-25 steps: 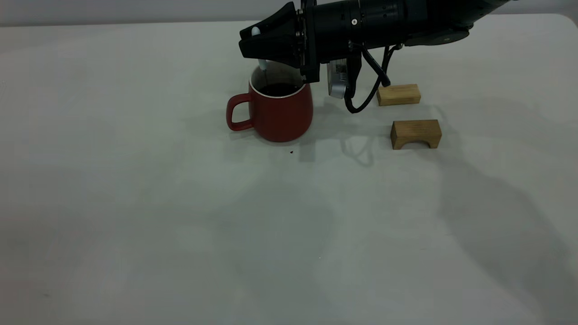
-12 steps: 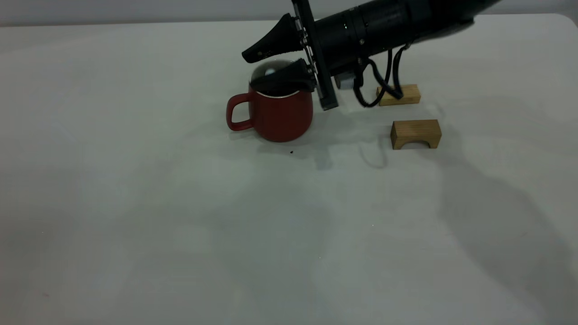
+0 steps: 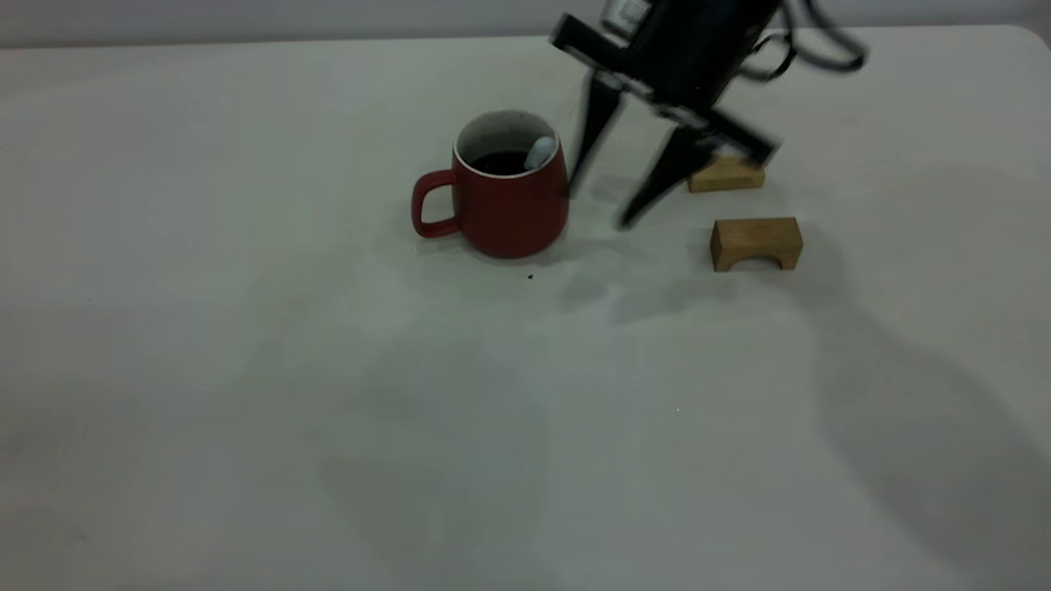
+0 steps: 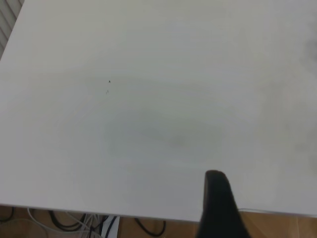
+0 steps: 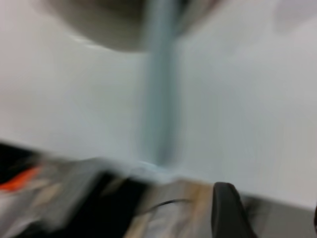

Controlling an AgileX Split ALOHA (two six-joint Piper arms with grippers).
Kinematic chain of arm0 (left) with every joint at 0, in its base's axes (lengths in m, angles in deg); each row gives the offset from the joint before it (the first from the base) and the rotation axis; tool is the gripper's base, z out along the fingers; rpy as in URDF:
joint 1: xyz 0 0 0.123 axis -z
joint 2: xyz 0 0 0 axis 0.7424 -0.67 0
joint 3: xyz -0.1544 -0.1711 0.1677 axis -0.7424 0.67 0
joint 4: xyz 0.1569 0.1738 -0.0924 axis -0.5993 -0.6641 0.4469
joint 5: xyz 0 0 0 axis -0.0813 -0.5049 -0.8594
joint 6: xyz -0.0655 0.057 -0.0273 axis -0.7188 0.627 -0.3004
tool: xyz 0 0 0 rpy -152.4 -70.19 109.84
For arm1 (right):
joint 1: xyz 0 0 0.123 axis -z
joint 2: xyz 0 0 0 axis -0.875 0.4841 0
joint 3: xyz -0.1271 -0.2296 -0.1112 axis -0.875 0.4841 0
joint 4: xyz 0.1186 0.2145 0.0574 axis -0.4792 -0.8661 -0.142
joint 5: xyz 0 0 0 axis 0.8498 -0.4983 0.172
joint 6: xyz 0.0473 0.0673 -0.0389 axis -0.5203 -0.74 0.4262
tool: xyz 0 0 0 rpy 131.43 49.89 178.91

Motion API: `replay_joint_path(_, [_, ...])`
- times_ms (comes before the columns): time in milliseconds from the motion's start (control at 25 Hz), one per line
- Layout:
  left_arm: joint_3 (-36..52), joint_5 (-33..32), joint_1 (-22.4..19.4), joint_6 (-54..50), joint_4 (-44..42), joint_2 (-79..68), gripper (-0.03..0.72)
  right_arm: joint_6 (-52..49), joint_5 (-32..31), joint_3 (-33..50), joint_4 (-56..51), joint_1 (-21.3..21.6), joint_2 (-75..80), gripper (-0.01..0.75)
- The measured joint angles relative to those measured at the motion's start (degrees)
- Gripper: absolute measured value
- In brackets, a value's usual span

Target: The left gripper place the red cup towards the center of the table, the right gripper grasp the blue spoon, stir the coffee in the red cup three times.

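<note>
The red cup (image 3: 501,197) stands upright on the table (image 3: 246,369), a little behind the middle and well clear of every edge, with its handle toward the left arm's side. By that, the placing step looks done. Dark coffee (image 3: 499,162) shows inside it, and the blue spoon (image 3: 539,153) leans in the cup with its pale handle resting against the rim on the side nearer the right arm.

The right gripper (image 3: 626,190) is just beside the cup, between it and two wooden blocks (image 3: 754,243). Its fingers (image 3: 593,131) point down toward the table, spread wide apart and holding nothing. The spoon is free of it and stays up only by leaning on the cup.

With the spoon let go in the coffee, I judge the stirring to be over, or at least broken off (whether all three turns were made cannot be read from here). Little seems left but for the right arm to clear away.

The left gripper (image 4: 218,206) is out of the exterior view. Its wrist camera shows one dark finger over bare table near an edge, well away from the cup, and I cannot tell how its fingers are set.
</note>
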Motion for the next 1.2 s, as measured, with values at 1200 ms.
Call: replay_joint_path(1200, [0.00,0.00,0.00,0.00,0.00,0.00,0.551,2.46,-3.45,19.76,53.66,0.00,-72.81,0.452])
